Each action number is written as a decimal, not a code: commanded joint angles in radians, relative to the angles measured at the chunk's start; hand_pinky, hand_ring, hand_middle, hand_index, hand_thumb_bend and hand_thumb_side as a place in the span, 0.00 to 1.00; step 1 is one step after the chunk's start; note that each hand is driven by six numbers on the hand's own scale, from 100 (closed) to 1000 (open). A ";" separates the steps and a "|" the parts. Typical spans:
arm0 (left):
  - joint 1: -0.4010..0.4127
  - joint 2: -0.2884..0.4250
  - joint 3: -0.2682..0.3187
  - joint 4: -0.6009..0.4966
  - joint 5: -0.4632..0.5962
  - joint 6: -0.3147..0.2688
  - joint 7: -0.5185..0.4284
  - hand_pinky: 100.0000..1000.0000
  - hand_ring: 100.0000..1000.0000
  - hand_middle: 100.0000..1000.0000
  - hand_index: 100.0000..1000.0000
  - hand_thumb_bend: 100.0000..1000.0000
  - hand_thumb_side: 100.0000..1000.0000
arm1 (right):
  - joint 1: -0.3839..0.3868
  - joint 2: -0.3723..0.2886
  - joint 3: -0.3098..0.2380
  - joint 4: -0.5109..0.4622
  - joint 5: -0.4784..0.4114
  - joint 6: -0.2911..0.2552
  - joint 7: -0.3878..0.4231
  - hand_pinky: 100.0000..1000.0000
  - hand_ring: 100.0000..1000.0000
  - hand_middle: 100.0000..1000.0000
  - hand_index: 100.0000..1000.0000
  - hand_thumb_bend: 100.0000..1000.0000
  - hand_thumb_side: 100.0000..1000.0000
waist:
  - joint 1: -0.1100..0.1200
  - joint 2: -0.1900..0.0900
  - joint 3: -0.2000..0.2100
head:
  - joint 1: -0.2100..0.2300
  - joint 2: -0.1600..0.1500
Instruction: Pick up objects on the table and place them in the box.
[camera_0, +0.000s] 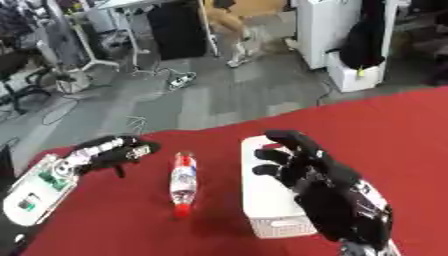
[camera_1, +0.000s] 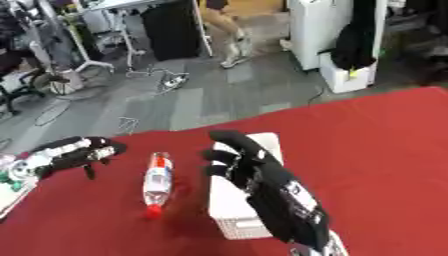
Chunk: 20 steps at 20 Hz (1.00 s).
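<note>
A clear plastic bottle (camera_0: 182, 184) with a red cap and a red-and-white label lies on the red table (camera_0: 385, 135), cap toward me. To its right stands a white box (camera_0: 271, 220), partly covered by my right hand (camera_0: 328, 192). That hand is raised over the box with fingers spread and straight, holding nothing. My left hand (camera_0: 114, 150) hovers near the table's far left edge, left of the bottle, fingers loosely curled and empty.
The white piece with green parts (camera_0: 37, 192) at the left edge is part of my left arm. Beyond the table's far edge is grey floor with cables, chairs, desk legs and a white cabinet (camera_0: 328, 30).
</note>
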 joint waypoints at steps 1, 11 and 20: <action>-0.033 -0.002 0.033 0.027 -0.023 -0.008 0.010 0.46 0.76 0.77 0.89 0.31 0.91 | -0.007 -0.003 0.004 -0.017 -0.005 0.002 0.004 0.86 0.91 0.98 1.00 0.00 1.00 | -0.003 -0.015 -0.002 | 0.009 -0.011; -0.051 -0.069 0.069 0.107 -0.057 -0.029 0.016 0.45 0.76 0.76 0.89 0.30 0.93 | -0.008 -0.003 0.009 -0.020 -0.009 0.010 0.013 0.86 0.91 0.98 1.00 0.00 1.00 | 0.000 -0.009 -0.021 | 0.016 -0.011; -0.062 -0.107 0.083 0.145 -0.088 -0.043 0.023 0.45 0.76 0.76 0.89 0.29 0.95 | -0.009 -0.003 0.012 -0.022 -0.010 0.014 0.018 0.86 0.91 0.98 1.00 0.00 1.00 | 0.003 -0.005 -0.038 | 0.025 -0.010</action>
